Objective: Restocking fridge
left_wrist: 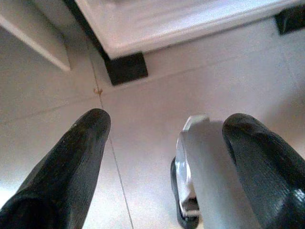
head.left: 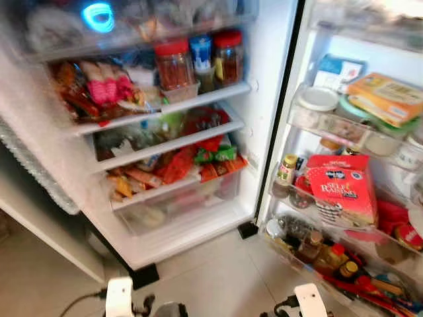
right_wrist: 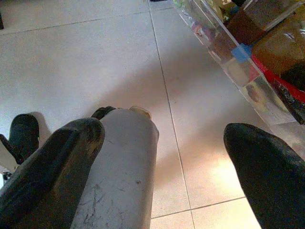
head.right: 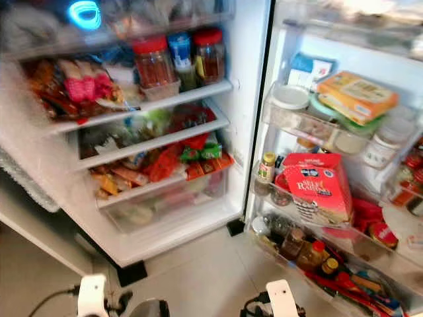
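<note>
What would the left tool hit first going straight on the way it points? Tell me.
Probably the tiled floor. The left tool, open and empty, aims down at bare tiles short of the fridge's black foot. Depth is unclear.

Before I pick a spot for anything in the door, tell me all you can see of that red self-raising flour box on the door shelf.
The red self-raising flour box is a cardboard carton with white lettering and a dark blue logo patch near its top. It stands in the middle door shelf, leaning slightly, its lower part behind the clear shelf rail. A small yellow-capped jar stands beside it toward the fridge interior, and red packets lie on its other side. It looks closed; the print is blurred.
</note>
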`<state>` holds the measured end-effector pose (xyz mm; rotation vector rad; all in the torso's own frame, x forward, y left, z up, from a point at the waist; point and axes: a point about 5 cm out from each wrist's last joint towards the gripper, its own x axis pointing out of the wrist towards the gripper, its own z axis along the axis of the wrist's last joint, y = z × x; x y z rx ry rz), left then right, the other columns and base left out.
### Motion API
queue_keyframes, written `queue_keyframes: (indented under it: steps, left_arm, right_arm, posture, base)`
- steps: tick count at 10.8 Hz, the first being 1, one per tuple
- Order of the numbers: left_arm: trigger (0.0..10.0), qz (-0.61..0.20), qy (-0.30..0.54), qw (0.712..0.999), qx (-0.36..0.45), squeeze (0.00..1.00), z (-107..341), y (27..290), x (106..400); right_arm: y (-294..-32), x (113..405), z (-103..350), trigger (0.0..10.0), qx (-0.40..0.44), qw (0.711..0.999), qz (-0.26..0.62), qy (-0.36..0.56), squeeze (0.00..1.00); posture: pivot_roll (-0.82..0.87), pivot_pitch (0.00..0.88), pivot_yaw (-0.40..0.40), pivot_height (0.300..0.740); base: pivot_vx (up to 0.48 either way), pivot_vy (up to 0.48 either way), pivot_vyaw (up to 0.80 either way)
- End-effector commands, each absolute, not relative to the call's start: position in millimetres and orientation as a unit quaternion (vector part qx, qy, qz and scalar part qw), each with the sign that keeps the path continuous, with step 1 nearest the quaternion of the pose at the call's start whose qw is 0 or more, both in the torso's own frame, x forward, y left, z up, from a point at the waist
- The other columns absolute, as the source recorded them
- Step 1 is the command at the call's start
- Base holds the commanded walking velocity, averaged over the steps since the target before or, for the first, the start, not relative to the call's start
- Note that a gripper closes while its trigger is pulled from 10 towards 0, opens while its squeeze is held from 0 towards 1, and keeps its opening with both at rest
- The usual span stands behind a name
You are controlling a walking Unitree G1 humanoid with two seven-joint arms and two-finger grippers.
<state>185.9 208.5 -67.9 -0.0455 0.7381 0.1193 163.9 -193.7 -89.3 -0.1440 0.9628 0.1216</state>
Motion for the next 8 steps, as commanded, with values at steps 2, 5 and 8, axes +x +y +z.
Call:
queue_keyframes:
  steps: [2, 5, 8]
  left_arm:
    - [10.0, 0.069, 0.394, 0.917, -0.009, 0.0, -76, 214, 174]
    - [10.0, 0.063, 0.408, 0.911, -0.003, 0.0, -82, 213, 165]
    - [10.0, 0.063, 0.421, 0.905, -0.001, 0.0, -86, 212, 160]
  right_arm:
    - [-189, 126, -105, 10.0, -0.075, 0.843, 0.081, 0.526, 0.0]
    - [-188, 125, -106, 10.0, -0.065, 0.842, 0.075, 0.53, 0.0]
    - [-188, 125, -106, 10.0, -0.061, 0.843, 0.072, 0.53, 0.0]
  posture:
    - [-0.11, 0.064, 0.043, 0.641]
    - [-0.11, 0.066, 0.042, 0.641]
    - [-0.11, 0.062, 0.045, 0.641]
  base:
    - [0.0, 0.0, 0.4]
    - [0.0, 0.0, 0.27]
    - [0.0, 0.402, 0.0]
